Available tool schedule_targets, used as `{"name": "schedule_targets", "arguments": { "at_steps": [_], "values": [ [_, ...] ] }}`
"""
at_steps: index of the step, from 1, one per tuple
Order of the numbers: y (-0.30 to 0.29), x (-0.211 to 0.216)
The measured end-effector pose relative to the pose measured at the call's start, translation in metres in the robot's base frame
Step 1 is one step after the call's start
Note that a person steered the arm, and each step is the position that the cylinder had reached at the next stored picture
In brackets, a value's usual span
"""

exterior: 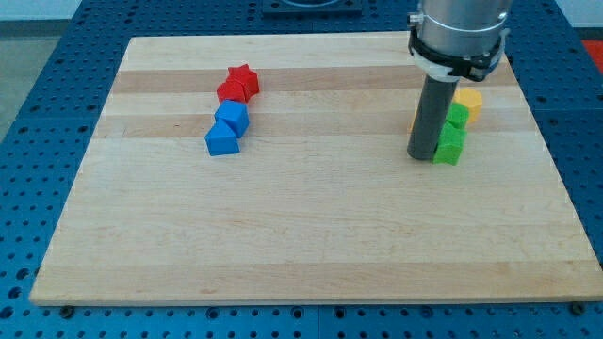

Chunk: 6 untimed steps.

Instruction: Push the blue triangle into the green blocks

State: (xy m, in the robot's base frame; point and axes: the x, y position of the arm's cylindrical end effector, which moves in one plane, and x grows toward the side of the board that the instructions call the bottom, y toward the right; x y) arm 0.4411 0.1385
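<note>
Pale wooden desk (pixel 311 235), smooth, banded in light and darker strips of grain, set on a blue perforated base (pixel 57 113).

Toward the view's upper left, a slanting chain of 4 matte blocks: a red star (pixel 244 77) at the top, a red block (pixel 231 91) of unclear shape touching it, then a blue block (pixel 232 118) with faceted sides, and lowest a blue triangle (pixel 222 141), wedge-like with a flat top, touching the blue block above it.

At the view's right, well apart from the blue triangle, 2 green blocks (pixel 451 138) in line, the upper one round, the lower one angular, with a yellow block (pixel 468 101) above them and an orange sliver (pixel 415 121) behind the rod.

My tip (pixel 421 156), end of a dark cylindrical rod under a metallic collar, just beside the lower green block on its left.

No jaws on this arm, so neither released nor clenched.
</note>
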Motion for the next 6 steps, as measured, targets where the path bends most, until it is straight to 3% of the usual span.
{"name": "schedule_targets", "arguments": {
  "at_steps": [2,3,6],
  "values": [
    [0.011,0.0],
    [-0.036,0.005],
    [-0.251,0.028]
  ]
}}
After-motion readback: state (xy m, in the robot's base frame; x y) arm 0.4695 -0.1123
